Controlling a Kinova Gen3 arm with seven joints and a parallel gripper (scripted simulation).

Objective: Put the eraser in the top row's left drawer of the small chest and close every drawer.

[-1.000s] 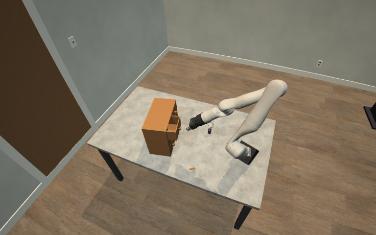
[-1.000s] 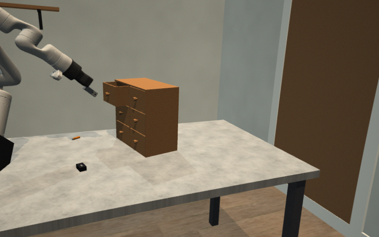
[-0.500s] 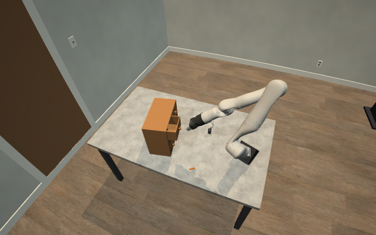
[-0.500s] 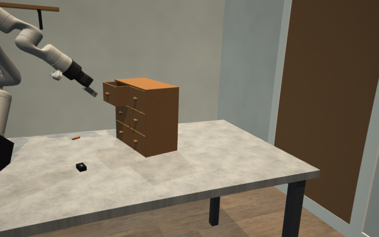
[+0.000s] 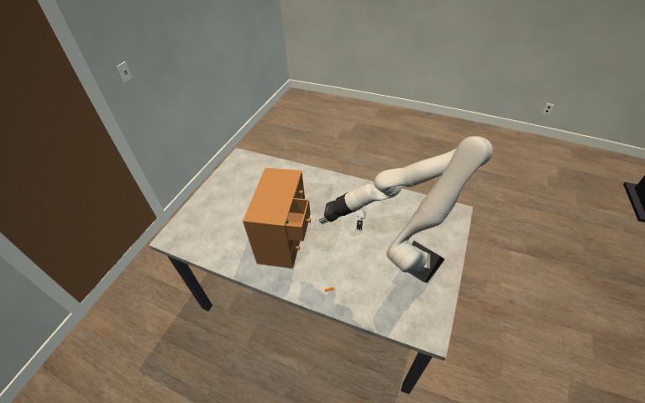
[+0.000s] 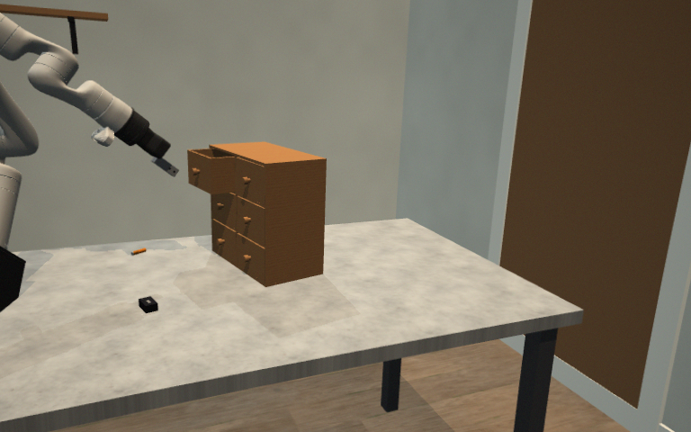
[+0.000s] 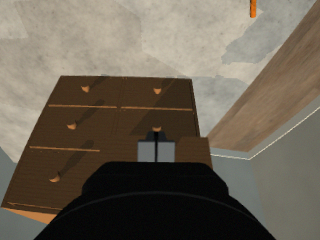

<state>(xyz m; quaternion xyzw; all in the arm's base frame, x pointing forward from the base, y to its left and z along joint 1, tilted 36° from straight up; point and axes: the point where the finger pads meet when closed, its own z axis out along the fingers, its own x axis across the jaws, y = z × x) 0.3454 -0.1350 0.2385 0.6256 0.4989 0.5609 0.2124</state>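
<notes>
The chest (image 5: 273, 196) (image 6: 294, 219) (image 7: 100, 125) stands upright on the table (image 5: 204, 223) (image 6: 433, 284) (image 7: 100, 35), and its top-left drawer (image 5: 296, 232) (image 6: 222, 175) (image 7: 196, 147) juts well out from the front, its open top uncovered. The drawer sits roughly level, its rear part still within the chest. The other five drawers look pushed in, their fronts about flush with the chest's face.

Just outside the open drawer's front, apart from it and from the knob, hangs the gripper (image 5: 323, 221) (image 6: 172, 171) (image 7: 155, 142), tilted downward toward the chest. Its fingers are closed together with nothing between them. A narrow gap separates the fingertips from the drawer front, and the arm reaches in from the side the chest faces.

As for the eraser, a small green thing (image 5: 287, 221) shows inside the open drawer, by its left wall and close to the chest's front; it may be the eraser, but too little shows to be sure.

On the table, an orange piece (image 5: 329, 289) (image 6: 139, 251) (image 7: 253, 8) lies out in front of the chest and to its left, toward the table edge. A black block (image 5: 359, 225) (image 6: 148, 304) rests well in front of the chest. The chest's left side stands near one long table edge; to its right there is more tabletop.

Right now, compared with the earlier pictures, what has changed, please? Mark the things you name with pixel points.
Nothing has visibly changed. The shut fingers (image 5: 323, 221) (image 6: 170, 168) took or released nothing. The top-left drawer (image 5: 296, 232) (image 6: 203, 178) (image 7: 196, 146) stayed pulled out; the chest (image 5: 273, 195) (image 6: 295, 219) (image 7: 102, 95) and the orange item (image 5: 329, 289) (image 6: 139, 251) (image 7: 253, 8) also stayed put.
</notes>
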